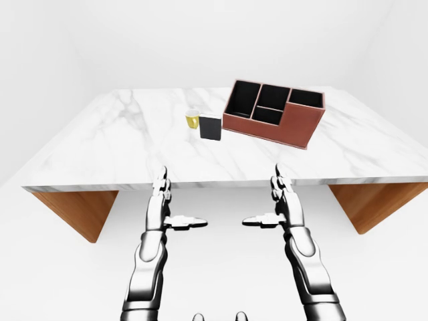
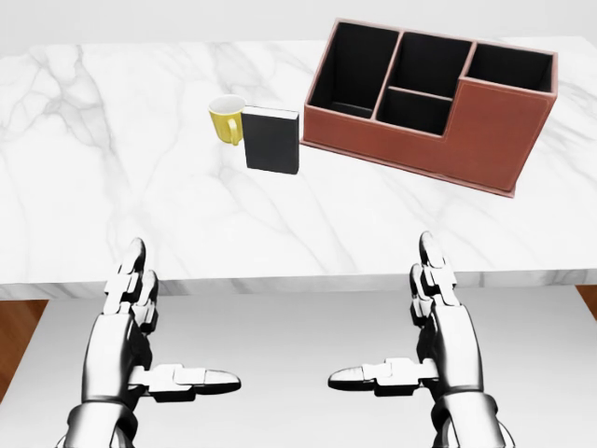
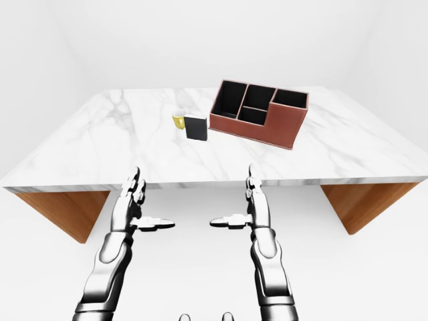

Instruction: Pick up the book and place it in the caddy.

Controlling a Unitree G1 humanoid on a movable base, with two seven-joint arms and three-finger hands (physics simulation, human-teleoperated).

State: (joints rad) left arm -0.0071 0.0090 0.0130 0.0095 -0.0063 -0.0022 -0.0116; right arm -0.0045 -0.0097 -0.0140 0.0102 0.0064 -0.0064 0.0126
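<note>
Book (image 2: 271, 140) stands well beyond both open hands.

Both arms are finished in glossy silver-grey metal with darker grey and black shading in the recesses. Each forearm is a rounded, tapered shell built from stacked segments, with dark seams at the joints. The left hand (image 2: 131, 322) and the right hand (image 2: 438, 322) are mirror images of one another: each carries several fingers made of short, blocky chrome links separated by dark hinge gaps. More than two fingers sit side by side on the palm block; another, a thumb, branches off sideways and ends in a smooth rounded tip. No cables, screws or markings can be made out.
</note>
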